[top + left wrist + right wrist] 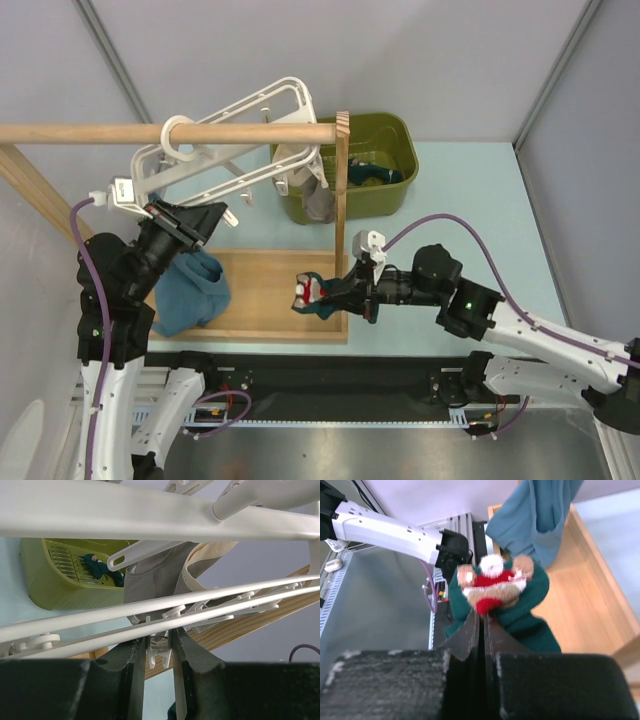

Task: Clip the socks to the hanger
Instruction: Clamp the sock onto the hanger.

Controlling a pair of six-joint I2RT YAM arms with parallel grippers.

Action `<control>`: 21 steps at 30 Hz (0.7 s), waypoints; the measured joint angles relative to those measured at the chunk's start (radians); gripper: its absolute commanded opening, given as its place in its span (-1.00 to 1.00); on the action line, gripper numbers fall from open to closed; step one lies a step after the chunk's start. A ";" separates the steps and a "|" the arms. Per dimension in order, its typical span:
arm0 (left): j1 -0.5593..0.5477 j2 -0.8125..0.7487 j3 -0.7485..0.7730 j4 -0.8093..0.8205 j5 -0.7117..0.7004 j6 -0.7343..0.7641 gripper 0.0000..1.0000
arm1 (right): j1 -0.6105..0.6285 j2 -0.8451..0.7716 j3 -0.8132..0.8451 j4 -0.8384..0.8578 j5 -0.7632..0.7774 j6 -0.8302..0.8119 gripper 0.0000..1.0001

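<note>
Seen from above, the large white plastic bar-frame hanger [235, 135] hung by its ring hook from the rod, left of the wooden upright post [342, 190]. The left tool [222, 214] reached up to the frame's lower edge. Near the post's foot, the right tool [325, 293] was clamped fully shut on a small dark teal fabric sock with a red-and-white patch [308, 292]. Another teal sock [372, 176] lay in the olive green plastic basket [385, 203] behind the post. In the left wrist view, that tool stood partly closed, its jaws pinching a small white dangling clip peg [159, 652] beneath the hanger's bars. In the right wrist view, the patched sock sat bunched at the fingertips, its loose end drooping. It looked soft, light and limp, so it would probably sag. A hold near one flat edge would likely feed best into the small, springy peg.
</note>
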 measured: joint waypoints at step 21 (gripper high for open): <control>0.000 0.071 0.055 -0.048 0.062 -0.150 -1.00 | 0.025 0.370 0.108 0.747 -0.014 0.037 -1.00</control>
